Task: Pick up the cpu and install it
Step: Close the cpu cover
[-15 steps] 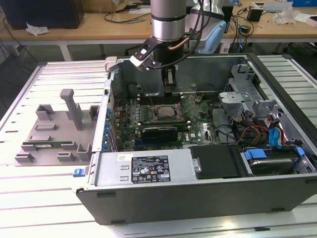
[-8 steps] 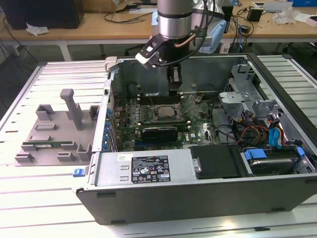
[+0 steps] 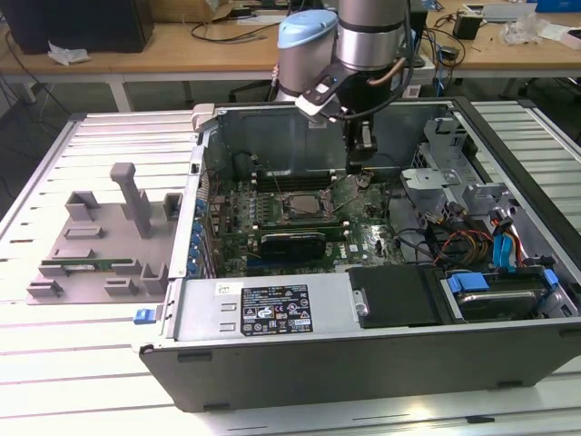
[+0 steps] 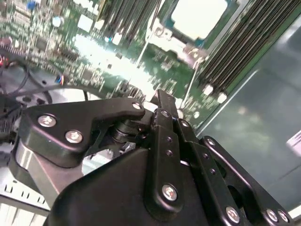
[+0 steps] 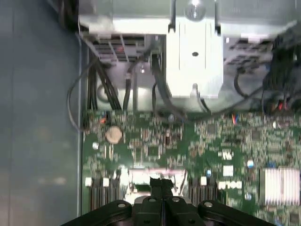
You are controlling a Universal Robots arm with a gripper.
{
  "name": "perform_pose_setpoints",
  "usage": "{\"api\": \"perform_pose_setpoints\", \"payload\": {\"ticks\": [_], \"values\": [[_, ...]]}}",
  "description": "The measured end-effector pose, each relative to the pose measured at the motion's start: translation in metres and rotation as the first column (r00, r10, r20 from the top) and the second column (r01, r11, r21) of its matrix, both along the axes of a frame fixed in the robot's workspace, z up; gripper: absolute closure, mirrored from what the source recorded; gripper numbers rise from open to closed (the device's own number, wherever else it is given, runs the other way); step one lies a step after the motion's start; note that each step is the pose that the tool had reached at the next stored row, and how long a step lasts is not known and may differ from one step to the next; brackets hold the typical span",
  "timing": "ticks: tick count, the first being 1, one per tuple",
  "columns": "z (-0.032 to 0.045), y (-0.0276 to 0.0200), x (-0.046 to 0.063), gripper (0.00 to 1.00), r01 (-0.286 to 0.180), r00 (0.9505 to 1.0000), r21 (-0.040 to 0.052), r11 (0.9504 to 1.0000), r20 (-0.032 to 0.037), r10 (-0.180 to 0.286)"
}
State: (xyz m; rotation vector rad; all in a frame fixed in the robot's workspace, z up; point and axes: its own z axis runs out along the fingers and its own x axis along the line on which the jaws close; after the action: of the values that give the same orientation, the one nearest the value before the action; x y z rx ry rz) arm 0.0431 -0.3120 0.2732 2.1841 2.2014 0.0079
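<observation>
Cpu (image 4: 198, 16) glare-white, partly cropped

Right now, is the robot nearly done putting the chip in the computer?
Nearly, it seems. Done: a shiny square, likely the cpu, lies in the socket. In hand: nothing; the gripper hovers shut above the motherboard. Left: the socket's metal flap looks raised, not closed.

The cpu (image 4: 200, 16) — a pale, shiny square — lies flat inside the motherboard's socket frame.
</observation>
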Motion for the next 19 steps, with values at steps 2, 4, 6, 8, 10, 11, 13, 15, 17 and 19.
{"api": "perform_pose_setpoints", "payload": {"ticks": [2,4,6,8,10,11,13,15,17,19], "values": [[-0.0004,0.0,0.01,0.89,0.0,1.0,-0.0001,1.0,0.0,0.0],[-0.0029,0.0,0.02,0.89,0.0,1.0,-0.0001,1.0,0.0,0.0],[-0.0064,0.0,0.022,0.89,0.0,1.0,-0.0001,1.0,0.0,0.0],[-0.0136,0.0,0.025,0.89,0.0,1.0,0.0,1.0,0.0,0.0],[-0.0173,0.0,0.025,0.89,0.0,1.0,0.0001,1.0,0.0,0.0],[-0.0191,0.0,0.025,0.89,0.0,1.0,0.0001,1.0,0.0,0.0],[-0.0293,0.0,0.025,0.89,0.0,1.0,0.0,1.0,-0.0001,0.0],[-0.0343,0.0,0.025,0.89,0.0,1.0,0.0001,1.0,0.0,0.0],[-0.0349,0.0,0.024,0.89,0.0,1.0,0.0003,1.0,0.0,0.0],[-0.0352,0.0,0.02,0.89,0.0,1.0,0.0007,1.0,0.0019,0.0]]}}
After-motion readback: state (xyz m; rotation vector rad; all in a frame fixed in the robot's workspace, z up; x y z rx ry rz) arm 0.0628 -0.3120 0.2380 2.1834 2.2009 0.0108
